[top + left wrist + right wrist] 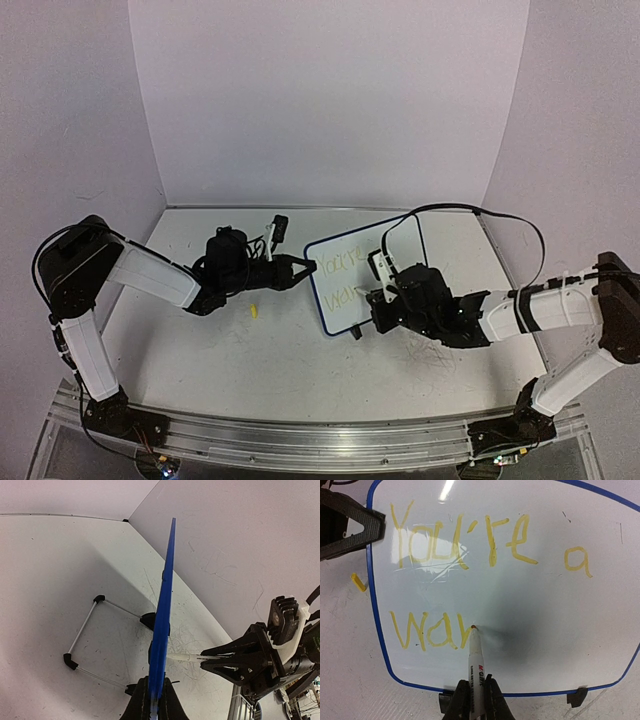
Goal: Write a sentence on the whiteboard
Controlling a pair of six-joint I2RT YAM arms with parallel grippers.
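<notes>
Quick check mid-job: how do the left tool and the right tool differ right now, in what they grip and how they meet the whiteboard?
The left tool is shut on the whiteboard at its side rim, while the right tool is shut on a marker. The left tool meets the board edge-on from the side. The right tool faces the writing surface, with the marker tip at the end of the sentence. Both are closed on something.

- whiteboard (545,630): white face, blue rim
- feet (577,697): black
- sentence (460,545): yellow strokes, two lines
- marker (476,662): white barrel, red and black print, reddish-orange tip
- cap (358,582): yellow
- bench (300,370): white, dark specks, fine grey scribble marks
- left jaws, right jaws: black
- left arm (150,275), right arm (545,310): white shells, black joints
- walls (330,100): pale lilac-white
</notes>
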